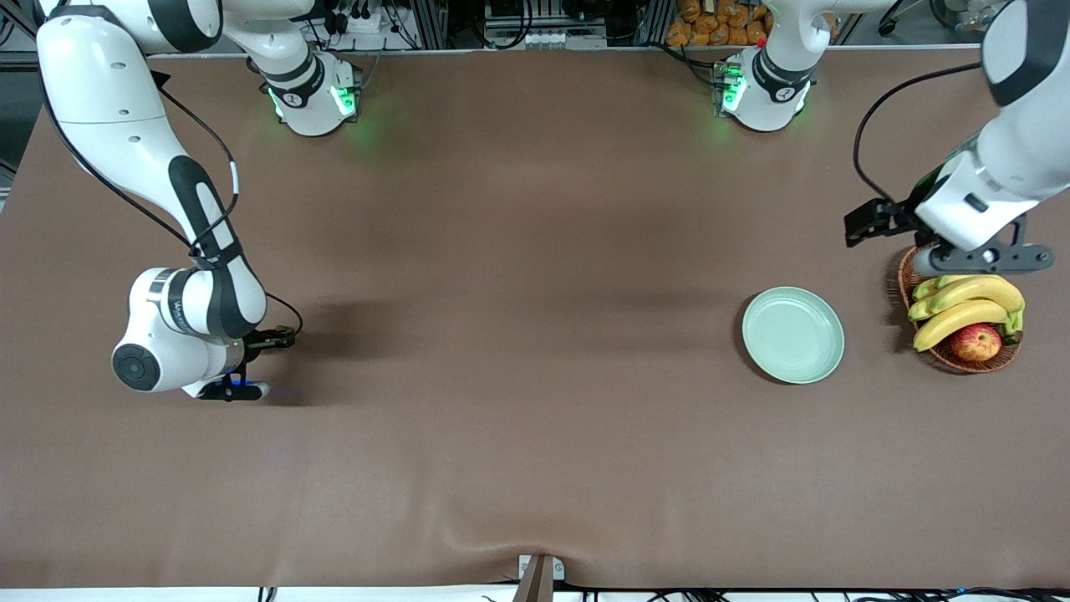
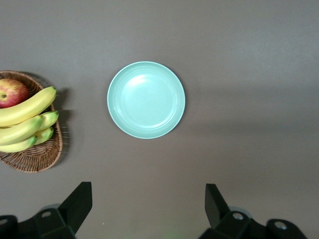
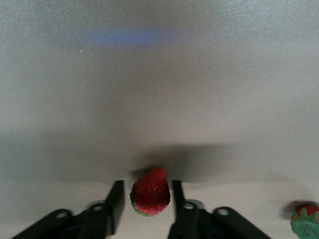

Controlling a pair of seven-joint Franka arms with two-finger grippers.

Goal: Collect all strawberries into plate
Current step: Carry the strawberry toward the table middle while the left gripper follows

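- At the right arm's end of the brown surface [image 1: 535, 468], the right gripper [image 3: 144, 209] brackets a small red strawberry [image 3: 150, 192], fingers narrow; confirm a firm grip, then lift straight.
- Another strawberry [image 3: 305, 219] lies beside.
- Well apart, the empty mint-green round plate [image 1: 792, 334] waits; the left gripper [image 2: 149, 209] hangs wide over bare table beside the wicker fruit basket [image 1: 961, 355].

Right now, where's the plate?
The plate lies empty on the table toward the left arm's end, beside the wicker basket of fruit; in the left wrist view it sits ahead of the open left hand.

front: high, faces robots | wrists: look down | shared: plate [image 1: 792, 334] [image 2: 146, 99]
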